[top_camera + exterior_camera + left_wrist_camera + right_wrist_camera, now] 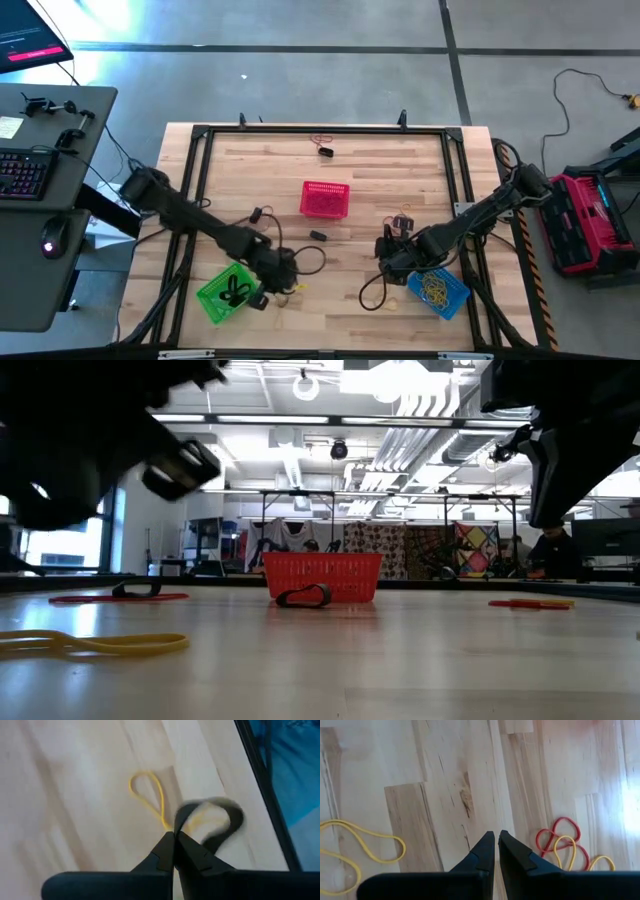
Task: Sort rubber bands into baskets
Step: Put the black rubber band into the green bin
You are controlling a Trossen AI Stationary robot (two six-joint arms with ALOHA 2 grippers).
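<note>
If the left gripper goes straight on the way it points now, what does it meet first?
The left gripper, shut, would most likely meet first the yellow rubber band lying on the wooden table just beyond its tips; depth is unclear.

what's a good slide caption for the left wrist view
Left gripper shut on a black rubber band above the wooden table, a yellow band lying beside it.

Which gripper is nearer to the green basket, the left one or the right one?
Left. The left gripper sits just beside the green basket, on its right edge. The right gripper is far across the table, next to the blue basket.
</note>
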